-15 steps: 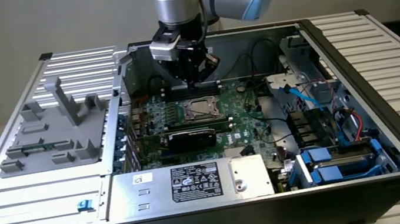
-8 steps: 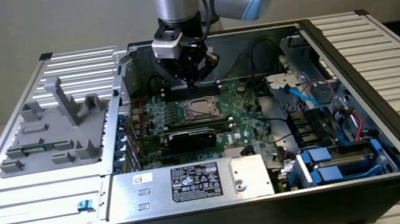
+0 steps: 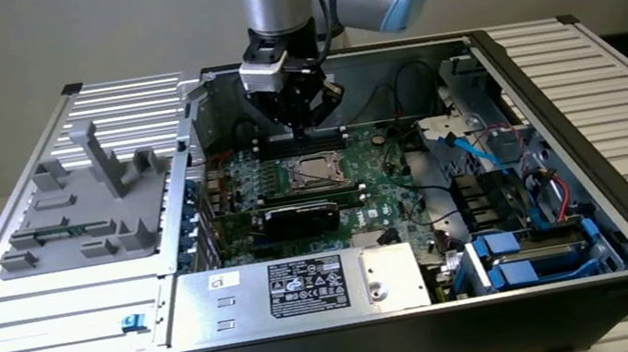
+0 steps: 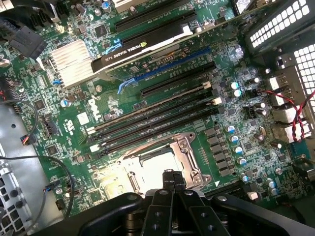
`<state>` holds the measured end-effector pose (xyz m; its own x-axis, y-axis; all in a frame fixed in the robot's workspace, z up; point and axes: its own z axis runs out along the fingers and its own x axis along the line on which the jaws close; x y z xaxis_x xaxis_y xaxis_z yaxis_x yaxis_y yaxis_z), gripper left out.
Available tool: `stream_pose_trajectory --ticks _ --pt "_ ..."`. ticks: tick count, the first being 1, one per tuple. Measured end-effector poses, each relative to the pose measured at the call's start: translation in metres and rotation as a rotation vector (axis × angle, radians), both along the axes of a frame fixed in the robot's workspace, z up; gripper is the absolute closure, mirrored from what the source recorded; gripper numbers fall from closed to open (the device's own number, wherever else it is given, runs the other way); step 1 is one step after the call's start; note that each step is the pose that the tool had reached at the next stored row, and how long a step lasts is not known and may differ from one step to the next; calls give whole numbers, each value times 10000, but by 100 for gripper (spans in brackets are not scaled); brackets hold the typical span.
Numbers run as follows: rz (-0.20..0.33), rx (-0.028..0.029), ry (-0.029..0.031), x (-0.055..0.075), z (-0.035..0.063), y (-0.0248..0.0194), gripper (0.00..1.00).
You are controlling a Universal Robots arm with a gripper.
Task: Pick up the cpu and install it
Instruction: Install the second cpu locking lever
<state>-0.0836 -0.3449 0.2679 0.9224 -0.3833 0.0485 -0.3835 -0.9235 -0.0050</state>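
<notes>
The cpu point(image 3: 313, 172), a flat silver-grey square, lies inside the metal socket frame point(image 4: 189, 157) on the green motherboard of the open computer case. In the wrist view the cpu point(image 4: 147, 164) shows as a pale square just beyond my fingertips. My gripper point(image 3: 303, 131) hangs a little above and behind the socket, pointing down into the case. The black fingers point(image 4: 165, 184) are pressed together, and my gripper point(image 4: 170, 178) is shut with nothing visible between them.
A black graphics card point(image 3: 301, 213) stands just in front of the socket, with the silver power supply point(image 3: 305, 287) nearer the front. Black memory slots point(image 4: 152, 118) run beside the socket. Cables and blue drive bays point(image 3: 513, 258) fill the case's right. A grey fixture tray point(image 3: 83, 210) sits outside on the left.
</notes>
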Motion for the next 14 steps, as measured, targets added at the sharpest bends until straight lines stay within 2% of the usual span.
stream_pose_trajectory --ticks 8,14 --pt "1 0 0 -10 0 -1 89" --pt "114 14 0 -52 0 -34 89"
